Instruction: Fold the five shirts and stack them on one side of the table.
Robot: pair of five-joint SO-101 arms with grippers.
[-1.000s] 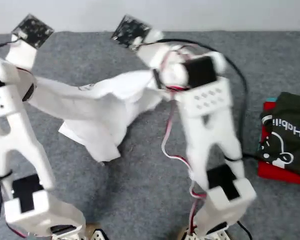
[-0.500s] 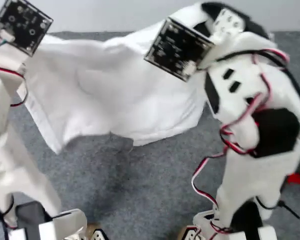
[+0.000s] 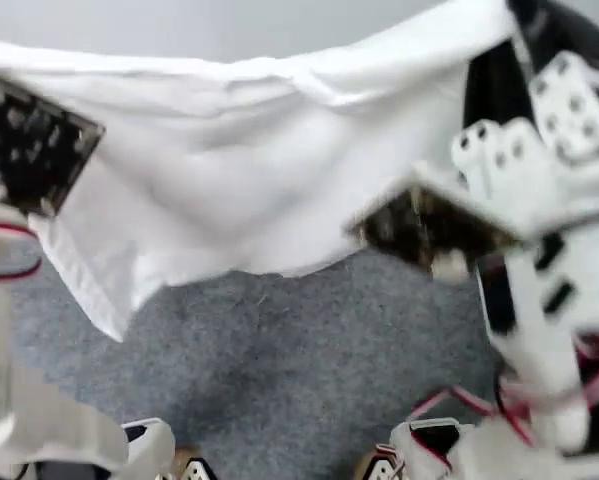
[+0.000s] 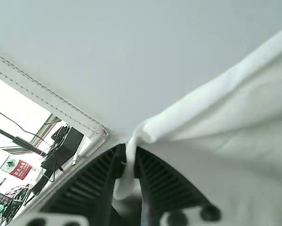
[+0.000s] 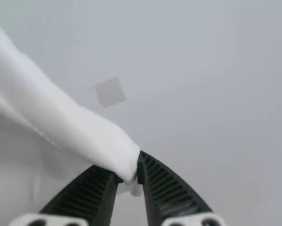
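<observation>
CHANGE: white shirt point(image 3: 249, 190) lifted off the table point(image 3: 309, 360), now stretched wide above it | left gripper point(image 4: 127, 155) pinches one upper edge, right gripper point(image 5: 129, 172) the other (both clamped on cloth) | MEANING: likely ready to lay flat for folding

Grey felt-like table surface point(image 3: 309, 345) lies at six o'clock in the high view, a plain pale wall point(image 3: 229, 25) at twelve
</observation>
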